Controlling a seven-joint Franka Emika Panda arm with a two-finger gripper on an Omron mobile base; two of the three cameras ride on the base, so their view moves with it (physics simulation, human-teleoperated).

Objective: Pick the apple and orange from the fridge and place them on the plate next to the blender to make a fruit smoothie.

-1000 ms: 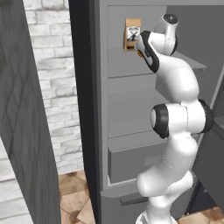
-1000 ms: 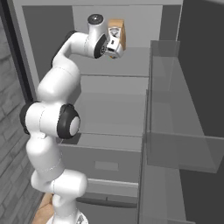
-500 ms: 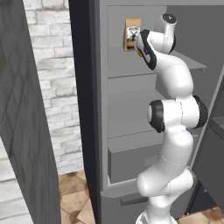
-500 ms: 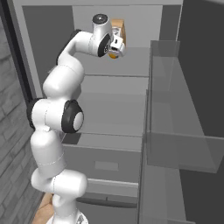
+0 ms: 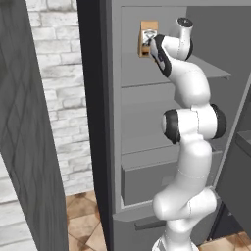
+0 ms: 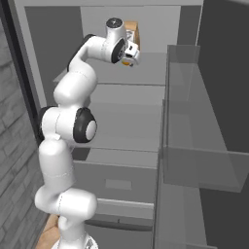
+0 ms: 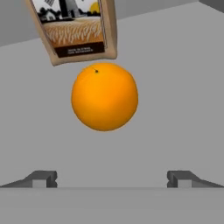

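Note:
The orange (image 7: 105,96) rests on the pale top shelf of the open fridge (image 5: 147,103), just ahead of my gripper (image 7: 111,177). The gripper is open; its dark fingertips (image 7: 41,177) stand wide apart, short of the orange and touching nothing. In the right base view the orange (image 6: 125,62) peeks out below the gripper (image 6: 130,54). From the left base view the gripper (image 5: 148,41) reaches high into the fridge. The apple, the plate and the blender are out of view.
A brown paper bag (image 7: 78,30) with a printed label stands right behind the orange. The fridge door (image 6: 209,87) with clear bins hangs open on the right. A lower drawer (image 5: 147,179) sits under the shelves. A brick wall (image 5: 54,73) and a dark panel (image 5: 24,147) lie to the left.
The hand has shifted slightly rightward and a bit lower at the top shelf, and the elbow has swung a little. The fingers stay open.

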